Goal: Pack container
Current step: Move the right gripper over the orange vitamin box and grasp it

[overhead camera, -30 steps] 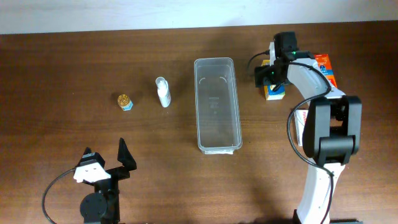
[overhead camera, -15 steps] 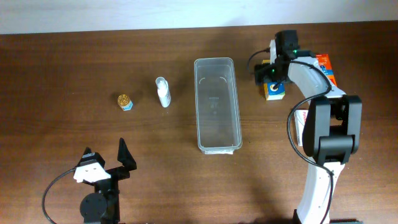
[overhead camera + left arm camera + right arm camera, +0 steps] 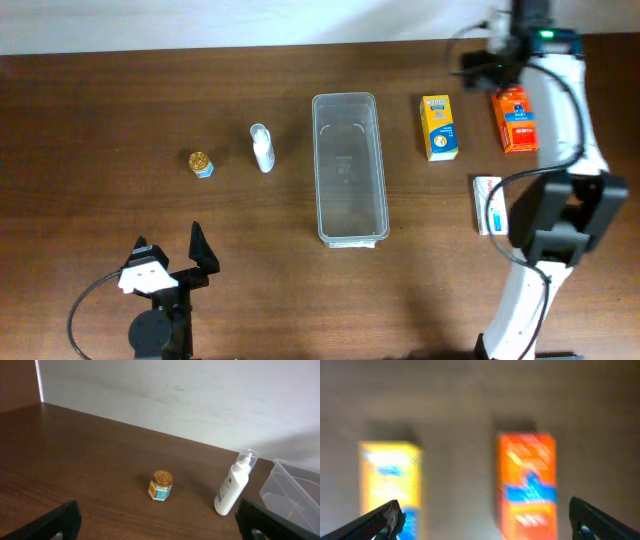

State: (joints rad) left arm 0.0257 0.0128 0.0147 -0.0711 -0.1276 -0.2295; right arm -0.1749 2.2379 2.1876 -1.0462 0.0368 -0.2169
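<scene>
Brown counter (image 3: 100, 110) holds the empty container (image 3: 349, 168) well to the left of the right tool (image 3: 485, 520). That tool hangs spread apart near the orange box (image 3: 526, 485), likely to grab it. The left tool (image 3: 170, 250) rests, also apart.

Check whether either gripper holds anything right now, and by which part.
Nothing is held. The left gripper and right gripper both have their fingers spread and empty; the right one hangs above the orange box, not touching it.
</scene>
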